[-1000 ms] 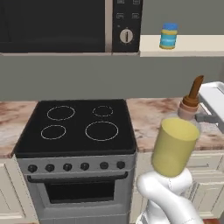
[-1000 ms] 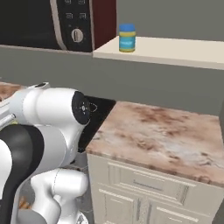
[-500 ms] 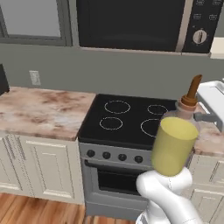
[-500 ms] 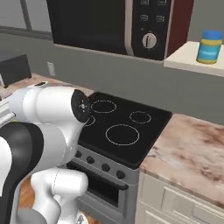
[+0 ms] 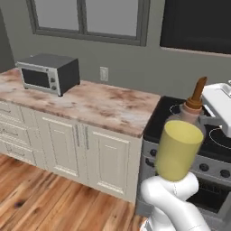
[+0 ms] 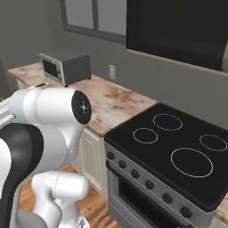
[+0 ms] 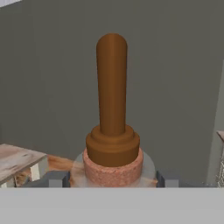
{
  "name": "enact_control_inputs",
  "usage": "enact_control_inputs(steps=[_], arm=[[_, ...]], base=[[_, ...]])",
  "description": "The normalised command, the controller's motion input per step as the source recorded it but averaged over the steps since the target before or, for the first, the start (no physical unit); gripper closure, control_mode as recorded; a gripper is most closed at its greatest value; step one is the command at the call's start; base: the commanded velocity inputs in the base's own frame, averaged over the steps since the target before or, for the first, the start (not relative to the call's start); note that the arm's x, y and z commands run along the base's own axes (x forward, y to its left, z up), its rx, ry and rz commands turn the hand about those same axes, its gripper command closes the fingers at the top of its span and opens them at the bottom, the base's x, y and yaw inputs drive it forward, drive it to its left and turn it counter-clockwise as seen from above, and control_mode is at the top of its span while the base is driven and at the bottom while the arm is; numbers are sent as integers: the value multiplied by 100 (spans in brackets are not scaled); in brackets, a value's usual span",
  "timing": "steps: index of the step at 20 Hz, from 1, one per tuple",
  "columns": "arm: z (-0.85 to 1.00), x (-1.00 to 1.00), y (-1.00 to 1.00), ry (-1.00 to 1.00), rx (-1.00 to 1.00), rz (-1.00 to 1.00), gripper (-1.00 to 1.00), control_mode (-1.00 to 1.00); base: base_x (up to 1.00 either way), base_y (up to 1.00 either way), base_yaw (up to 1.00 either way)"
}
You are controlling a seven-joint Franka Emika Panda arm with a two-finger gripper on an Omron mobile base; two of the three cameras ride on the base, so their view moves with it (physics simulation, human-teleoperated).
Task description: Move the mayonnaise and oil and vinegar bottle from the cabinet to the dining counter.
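Gripping oil and vinegar bottle [image 5: 179, 149], claw [image 7: 112, 180].

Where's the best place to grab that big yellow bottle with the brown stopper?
Probably at the neck. The oil and vinegar bottle has a wide body but narrows under the brown stopper, so fingers closing from both sides fit there. The gripper seems to hold it that way now.

Gripper [image 7: 112, 181] fingertips — hidden behind bottle [image 7: 112, 131]
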Motion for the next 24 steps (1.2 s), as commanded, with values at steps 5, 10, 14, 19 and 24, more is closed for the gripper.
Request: enact_control_inputs(steps=[5, 10, 14, 19, 24], arm=[[0, 0, 0, 0, 0, 0, 100, 100], [0, 0, 0, 0, 0, 0, 100, 100], [0, 0, 0, 0, 0, 0, 100, 100], [0, 0, 0, 0, 0, 0, 100, 100], [0, 0, 0, 0, 0, 0, 100, 100]], base=[[-13, 72, 46], [-12, 70, 45], [-15, 58, 44], [-10, 48, 41], [-5, 46, 40]])
